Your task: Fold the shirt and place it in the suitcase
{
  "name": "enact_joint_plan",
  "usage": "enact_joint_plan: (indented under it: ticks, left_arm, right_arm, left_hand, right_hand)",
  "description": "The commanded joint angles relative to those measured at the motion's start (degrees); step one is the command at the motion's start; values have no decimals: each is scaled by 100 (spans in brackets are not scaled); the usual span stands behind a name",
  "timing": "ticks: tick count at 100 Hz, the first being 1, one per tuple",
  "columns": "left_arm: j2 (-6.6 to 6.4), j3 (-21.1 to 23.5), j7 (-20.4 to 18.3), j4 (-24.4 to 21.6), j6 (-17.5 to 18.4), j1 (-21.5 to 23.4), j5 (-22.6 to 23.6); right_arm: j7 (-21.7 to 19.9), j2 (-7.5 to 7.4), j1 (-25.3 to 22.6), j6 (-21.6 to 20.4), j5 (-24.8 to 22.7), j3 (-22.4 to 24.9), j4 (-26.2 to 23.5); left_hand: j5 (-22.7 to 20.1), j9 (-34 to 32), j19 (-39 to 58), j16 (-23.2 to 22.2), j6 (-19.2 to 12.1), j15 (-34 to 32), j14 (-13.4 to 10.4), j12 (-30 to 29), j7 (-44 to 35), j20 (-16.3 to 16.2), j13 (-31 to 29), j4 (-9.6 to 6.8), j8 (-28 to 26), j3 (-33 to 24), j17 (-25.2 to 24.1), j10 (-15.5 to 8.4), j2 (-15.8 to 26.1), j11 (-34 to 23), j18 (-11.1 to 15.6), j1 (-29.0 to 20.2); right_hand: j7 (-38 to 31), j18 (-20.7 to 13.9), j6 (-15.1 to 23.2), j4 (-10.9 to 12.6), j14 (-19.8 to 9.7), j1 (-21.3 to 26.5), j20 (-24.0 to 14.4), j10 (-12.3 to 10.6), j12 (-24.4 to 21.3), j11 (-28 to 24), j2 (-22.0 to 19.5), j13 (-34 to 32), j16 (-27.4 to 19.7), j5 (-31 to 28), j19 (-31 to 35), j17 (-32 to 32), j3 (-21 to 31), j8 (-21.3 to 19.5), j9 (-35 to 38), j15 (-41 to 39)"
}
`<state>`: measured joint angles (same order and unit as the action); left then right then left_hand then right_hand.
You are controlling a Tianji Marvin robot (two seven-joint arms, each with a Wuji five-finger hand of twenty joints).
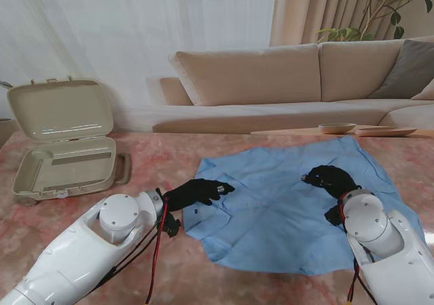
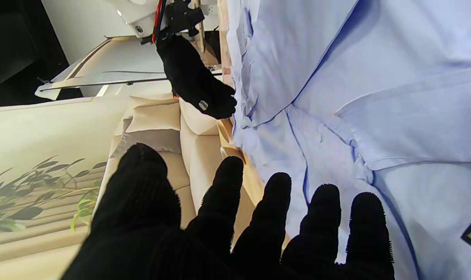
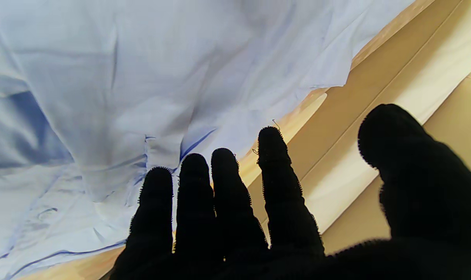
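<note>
The left hand [image 1: 195,192] in its black glove reaches out flat over the near left edge of the shirt [image 1: 291,203], fingers [image 2: 276,202] spread and holding nothing — the wrist view shows all five apart, with the collar and a small dark label just past the fingertips. Whether the palm touches the cloth I cannot tell.

The right hand [image 1: 331,179] sits over the shirt's right half, also holding nothing: four fingers [image 3: 194,182] lie side by side, nearly together, the thumb well apart from them. Ahead of its fingertips the cloth runs on toward the middle of the shirt.

Between the two hands the light blue shirt lies spread open on the pink marbled table [image 1: 169,156], creased rather than folded. Well off to the left of the left hand — farther away on the table — the beige suitcase [image 1: 64,163] stands open, lid tipped up. Beyond everything sits a beige sofa [image 1: 271,74].
</note>
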<state>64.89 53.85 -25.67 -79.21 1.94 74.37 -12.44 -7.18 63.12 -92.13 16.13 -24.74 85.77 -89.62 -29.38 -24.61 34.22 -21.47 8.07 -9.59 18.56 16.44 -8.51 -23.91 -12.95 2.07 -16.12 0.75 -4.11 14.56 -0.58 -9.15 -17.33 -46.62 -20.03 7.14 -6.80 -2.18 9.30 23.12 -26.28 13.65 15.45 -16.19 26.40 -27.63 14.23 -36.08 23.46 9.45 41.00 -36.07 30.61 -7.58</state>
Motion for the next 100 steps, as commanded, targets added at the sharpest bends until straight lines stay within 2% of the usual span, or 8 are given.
enact_joint_plan:
  ticks: [1, 37, 55, 100]
  left_arm:
    - [-47, -28, -51, 64, -53, -10, 94]
    - [-172, 67, -365, 66, -394, 58, 330]
    - [-221, 157, -461, 61, -591, 152, 436]
    - [-421, 462, -642, -102, -901, 423, 1207]
  right_arm:
    - [-44, 31, -28, 67, 122, -7, 122]
    - [-189, 42, 69, 185, 527, -78, 405]
    - [-284, 21, 74, 174, 533, -121, 466]
    - [-579, -31, 27, 147, 697, -252, 456]
  left_hand:
    - [192, 148, 212, -91, -19, -77, 78, 30, 55, -98, 214, 88, -108, 192, -64, 29, 282, 80, 76, 144]
    - [226, 175, 44, -95, 2, -12, 118, 47, 65, -81, 353, 85, -126, 190, -100, 38, 321, 84, 61, 144]
    - [233, 179, -57, -98, 5, 8, 135, 53, 71, -95, 393, 83, -130, 190, -85, 42, 339, 91, 71, 128]
    - [262, 158, -292, -112, -21, 28, 208, 68, 73, -157, 434, 81, -146, 193, -93, 17, 346, 104, 68, 133]
  right_hand:
    - [-4, -207, 157, 77, -204, -3, -157, -135, 1, -16, 6, 183, -78, 41, -171, -103, 18, 7, -145, -5]
    - [12, -305, 144, 72, -314, 23, -213, -182, -4, 110, -74, 282, -97, 136, -202, -233, 29, -13, -257, 108]
    - [-7, -306, 123, 76, -318, 104, -255, -173, 43, 33, -163, 199, -69, 96, -181, -190, -92, -32, -206, 70]
    - [-34, -259, 106, 99, -276, 204, -299, -141, 76, -159, -263, 157, -29, -7, -166, -97, -267, -40, -172, -87]
